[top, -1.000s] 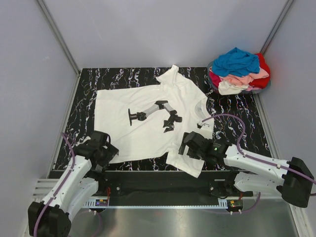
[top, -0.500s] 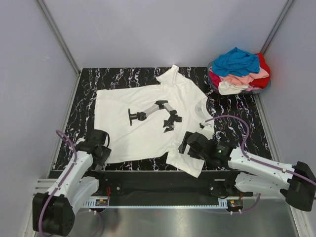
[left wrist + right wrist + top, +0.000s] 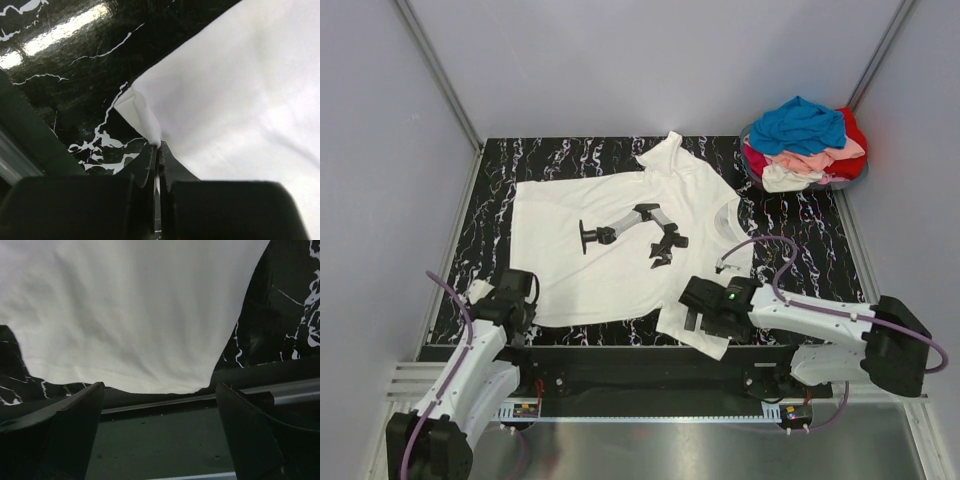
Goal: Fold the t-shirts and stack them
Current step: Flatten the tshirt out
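A cream-white t-shirt [image 3: 620, 240] with a dark printed graphic lies spread flat on the black marbled table [image 3: 800, 250], neck to the right. My left gripper [image 3: 520, 300] is shut on the shirt's near-left hem corner; in the left wrist view the pinched fold of the t-shirt [image 3: 240, 90] runs into the closed left gripper [image 3: 159, 147]. My right gripper [image 3: 705, 312] is open over the near sleeve, which hangs past the table's front edge. In the right wrist view, the sleeve [image 3: 140, 320] lies just beyond the wide-apart right gripper [image 3: 160, 387], untouched.
A heap of other t-shirts [image 3: 805, 145] sits at the table's back right, blue [image 3: 800, 122] on top, with pink [image 3: 812, 160], red [image 3: 853, 130] and cream [image 3: 782, 178] below. Grey walls enclose the table. A dark rail [image 3: 620, 355] runs along its front edge.
My left gripper has closed on the shirt's hem corner after moving slightly left. The right gripper has shifted nearer over the sleeve, still open.
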`<state>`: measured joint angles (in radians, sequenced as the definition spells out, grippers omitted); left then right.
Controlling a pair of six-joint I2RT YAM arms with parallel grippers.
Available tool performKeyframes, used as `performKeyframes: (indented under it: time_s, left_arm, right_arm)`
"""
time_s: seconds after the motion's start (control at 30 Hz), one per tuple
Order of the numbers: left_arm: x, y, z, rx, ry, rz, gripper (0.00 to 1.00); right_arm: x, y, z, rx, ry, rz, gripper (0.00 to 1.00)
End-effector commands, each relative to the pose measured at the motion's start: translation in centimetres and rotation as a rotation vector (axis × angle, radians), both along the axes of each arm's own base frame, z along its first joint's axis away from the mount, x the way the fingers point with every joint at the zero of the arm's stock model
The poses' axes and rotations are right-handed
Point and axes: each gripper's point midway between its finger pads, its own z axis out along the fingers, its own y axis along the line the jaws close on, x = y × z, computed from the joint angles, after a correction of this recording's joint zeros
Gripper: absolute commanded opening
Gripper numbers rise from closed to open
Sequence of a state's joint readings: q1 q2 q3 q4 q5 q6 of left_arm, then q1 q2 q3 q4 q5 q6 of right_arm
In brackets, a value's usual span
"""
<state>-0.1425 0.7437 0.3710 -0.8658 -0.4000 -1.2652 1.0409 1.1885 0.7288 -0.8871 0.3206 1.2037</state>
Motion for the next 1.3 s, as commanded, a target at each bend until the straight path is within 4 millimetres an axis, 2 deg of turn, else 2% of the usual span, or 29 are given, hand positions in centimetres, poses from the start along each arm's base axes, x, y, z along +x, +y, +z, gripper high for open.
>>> performKeyframes:
  time_s: [0.0, 0.07, 0.13, 0.2, 0.33, 0.4, 0.47, 0.73, 0.77, 0.8, 0.83, 0.87, 0.97, 1.13, 1.27]
  left_arm:
    - [1.7, 0.8, 1.5, 0.041, -0.091, 0.007, 0.0]
    - [2.1, 0.7, 2.1, 0.044, -0.107, -0.009, 0.0]
    - [2.6, 0.7, 2.9, 0.047, -0.125, -0.015, 0.0]
    - [2.8, 0.7, 3.2, 0.049, -0.129, -0.022, 0.0]
    - [2.9, 0.6, 3.6, 0.044, -0.141, -0.027, 0.0]
    - [3.0, 0.6, 3.9, 0.045, -0.15, -0.032, 0.0]
    - [3.1, 0.4, 4.1, 0.037, -0.16, -0.034, 0.0]
    - [3.3, 0.4, 4.7, 0.039, -0.162, -0.051, 0.0]
    - [3.2, 0.5, 4.7, 0.044, -0.161, -0.05, 0.0]
    - [3.1, 0.5, 4.9, 0.046, -0.162, -0.051, 0.0]
    - [3.1, 0.5, 5.1, 0.047, -0.168, -0.054, 0.0]
    - [3.0, 0.6, 5.2, 0.053, -0.17, -0.051, 0.0]
    - [2.9, 0.8, 5.4, 0.062, -0.18, -0.051, 0.0]
    - [3.1, 0.6, 5.5, 0.054, -0.178, -0.056, 0.0]
    - [3.0, 0.5, 5.6, 0.049, -0.184, -0.063, 0.0]
  right_arm:
    - [-1.9, -1.3, 0.4, -0.123, 0.098, 0.02, 0.99]
    - [-2.6, -1.7, -0.3, -0.151, 0.138, 0.036, 0.91]
    - [-3.6, -1.9, -1.7, -0.149, 0.189, 0.043, 0.86]
    - [-4.0, -1.8, -2.4, -0.135, 0.204, 0.042, 0.82]
    - [-4.0, -1.3, -3.1, -0.108, 0.221, 0.063, 0.8]
    - [-3.6, -1.2, -4.0, -0.057, 0.258, 0.055, 0.78]
    - [-3.0, -1.3, -3.9, -0.056, 0.241, 0.056, 0.69]
    - [-0.9, -1.1, -4.4, -0.162, 0.205, 0.065, 0.6]
    - [-1.0, -0.5, -5.2, -0.125, 0.233, 0.069, 0.56]
    - [-2.0, 0.4, -7.0, -0.035, 0.299, 0.075, 0.52]
    - [-2.0, -0.5, -8.2, -0.065, 0.34, 0.048, 0.46]
    - [-2.0, -0.9, -8.2, -0.087, 0.339, 0.054, 0.44]
    - [-1.4, -1.0, -7.9, -0.091, 0.307, 0.071, 0.45]
    - [-0.4, -0.8, -8.8, -0.094, 0.273, 0.095, 0.6]
    - [1.3, -0.6, -7.4, -0.087, 0.178, 0.068, 0.66]
